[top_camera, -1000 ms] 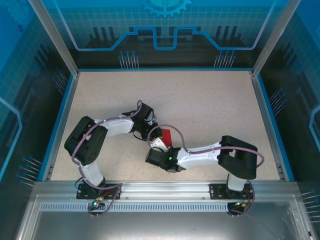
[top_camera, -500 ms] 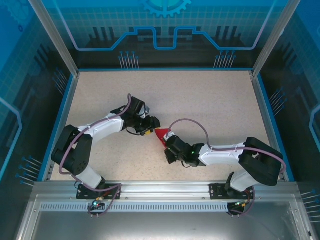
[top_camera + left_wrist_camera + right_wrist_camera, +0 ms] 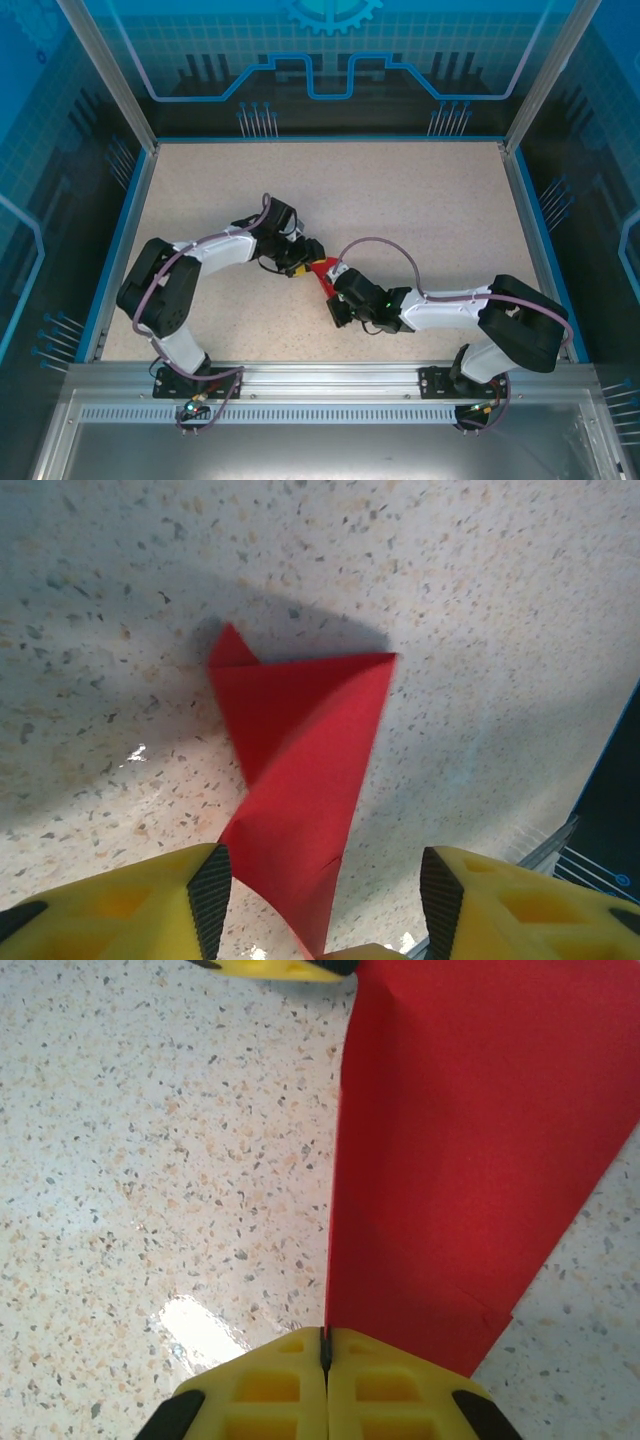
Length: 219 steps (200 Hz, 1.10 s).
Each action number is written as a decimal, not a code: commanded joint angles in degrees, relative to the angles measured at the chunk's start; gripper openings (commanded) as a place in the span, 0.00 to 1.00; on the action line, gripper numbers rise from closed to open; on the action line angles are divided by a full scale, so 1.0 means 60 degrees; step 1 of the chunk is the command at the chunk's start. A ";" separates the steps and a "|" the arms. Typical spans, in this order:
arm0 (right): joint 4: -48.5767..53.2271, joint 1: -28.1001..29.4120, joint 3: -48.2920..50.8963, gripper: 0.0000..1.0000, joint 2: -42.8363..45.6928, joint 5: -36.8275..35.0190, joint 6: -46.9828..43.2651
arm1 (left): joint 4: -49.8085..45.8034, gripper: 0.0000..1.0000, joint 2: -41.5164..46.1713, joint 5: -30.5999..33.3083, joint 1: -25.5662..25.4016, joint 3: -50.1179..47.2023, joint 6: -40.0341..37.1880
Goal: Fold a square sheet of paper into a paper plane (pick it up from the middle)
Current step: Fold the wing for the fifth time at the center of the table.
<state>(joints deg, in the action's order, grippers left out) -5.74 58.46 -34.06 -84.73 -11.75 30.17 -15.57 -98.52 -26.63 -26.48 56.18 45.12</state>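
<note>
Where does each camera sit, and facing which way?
Top external: above and behind, facing down on the table; left arm, right arm show.
Left wrist: on the left arm, facing folded red paper past the open left gripper.
Right wrist: on the right arm, facing the right gripper shut on it.
All share the paper.

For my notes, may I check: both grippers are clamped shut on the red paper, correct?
Not quite: the right gripper is shut on the red paper, but the left wrist view shows the left gripper open, its jaws apart either side of the paper.
</note>
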 commanded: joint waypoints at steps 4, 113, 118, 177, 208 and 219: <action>0.0002 -0.0067 0.0060 0.06 0.0176 -0.0312 -0.0106 | -0.0386 0.56 -0.0429 -0.0281 -0.0207 0.0269 0.0089; 0.0172 -0.0059 0.0106 0.11 0.0264 -0.0643 -0.0099 | -0.0618 0.40 -0.1021 -0.0453 -0.0457 0.0831 -0.0085; 0.0209 -0.0055 0.0100 0.12 0.0264 -0.0649 -0.0114 | -0.0642 0.36 -0.1044 -0.0453 -0.0462 0.0835 -0.0116; 0.1192 0.0217 -0.0336 0.21 0.0145 -0.1324 -0.0395 | -0.1103 0.07 -0.1107 -0.0357 -0.0464 0.1007 -0.0399; 0.2220 0.0752 -0.0977 0.30 -0.0283 -0.2392 -0.0596 | -0.1196 0.03 -0.1114 -0.0401 -0.0452 0.1149 -0.0453; 0.2544 0.0954 -0.1228 0.31 -0.0510 -0.2840 -0.0624 | -0.1232 0.02 -0.1117 -0.0382 -0.0464 0.1182 -0.0460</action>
<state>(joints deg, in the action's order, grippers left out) 2.90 61.60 -37.63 -85.17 -21.30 27.77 -20.62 -104.60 -27.53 -28.99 61.34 43.40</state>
